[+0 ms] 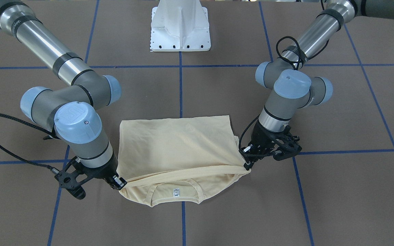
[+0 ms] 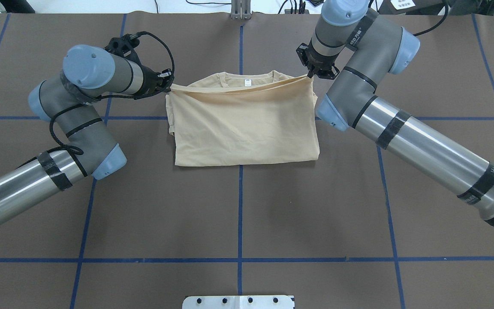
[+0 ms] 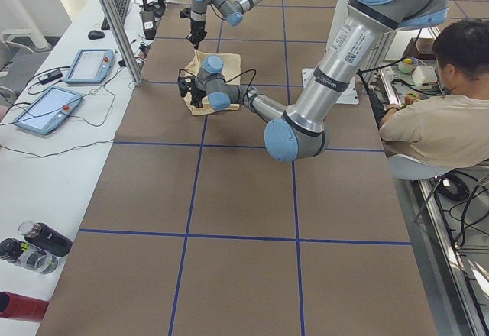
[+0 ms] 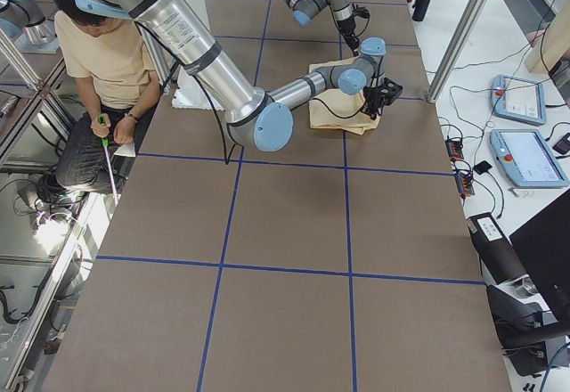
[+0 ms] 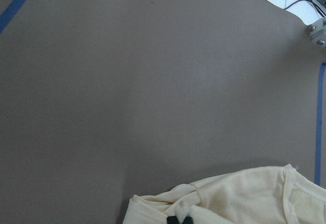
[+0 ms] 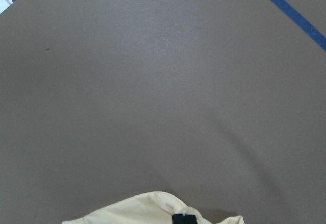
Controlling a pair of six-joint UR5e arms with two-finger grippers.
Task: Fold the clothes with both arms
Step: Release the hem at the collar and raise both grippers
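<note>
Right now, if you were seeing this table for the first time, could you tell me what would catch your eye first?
The cream T-shirt, folded over, stands out against the brown table, straight ahead of the white base. The left end effector and right end effector each pinch one end of its upper layer's edge, stretched taut just short of its white neck label.

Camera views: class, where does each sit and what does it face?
Front-facing: across table, facing base; left arm, right arm.
Overhead: behind base, looking down; both arms.
Exterior left: table end; left arm nearest.
Exterior right: opposite end; right arm nearest.
Left wrist: facing table; left gripper tip.
Right wrist: likewise; right gripper tip.
All show T-shirt.
</note>
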